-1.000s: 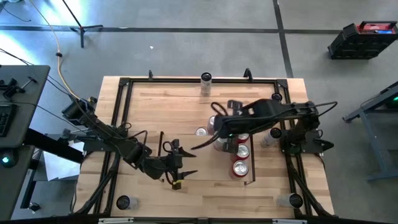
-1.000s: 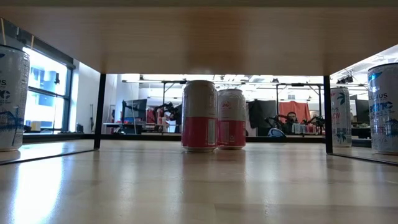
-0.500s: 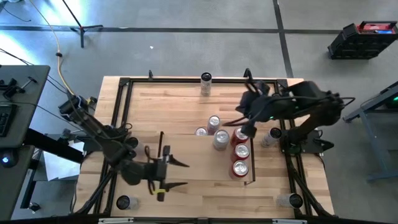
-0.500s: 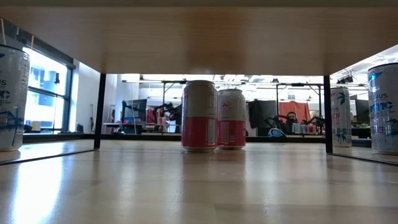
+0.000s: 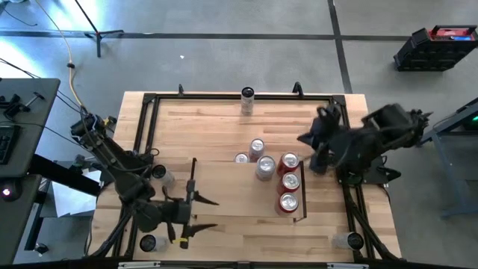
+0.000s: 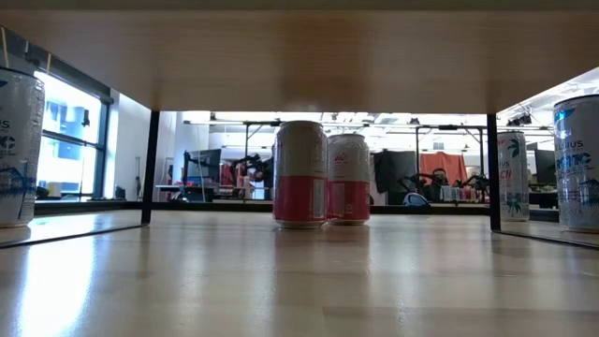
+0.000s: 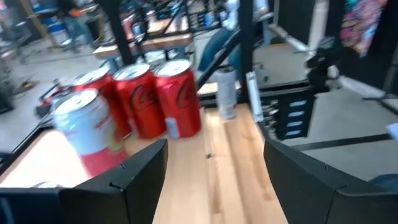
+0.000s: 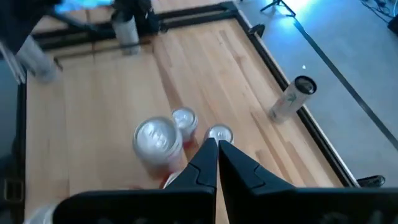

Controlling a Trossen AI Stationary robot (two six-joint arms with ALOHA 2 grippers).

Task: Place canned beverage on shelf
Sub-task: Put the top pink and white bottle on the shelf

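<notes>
My left gripper (image 5: 205, 214) stands wide and empty, high over the wood near the table's (image 5: 224, 119) front edge, towards its front left corner. My right gripper (image 8: 216, 146) is pinched shut on nothing, raised near the table's right edge. So no can is in hand, and I judge the step to be fetching the next one.

The shelf (image 5: 305, 196) already carries a row of three red cans (image 7: 158, 99) along its thin rail. Three pale cans (image 5: 257, 147) stand clustered just beside them, towards the middle of the table.

The closest loose can (image 5: 147, 243) for my left gripper stands in the front left corner. Another loose can (image 5: 158, 173) sits near the left edge.

To do this well, I would keep the fingers wide and turn the wrist until the can sits square between them. Then I would come in level at mid-height and close on the can's body, not its rim. A can is smooth and tips easily, so a glancing finger could knock it over or off the corner.

When carrying, I would lift it clear of the rails and approach the shelf from its open side. I would set it down upright in a free spot, apart from the standing cans. The cluster is tight, and one nudge could topple several.
</notes>
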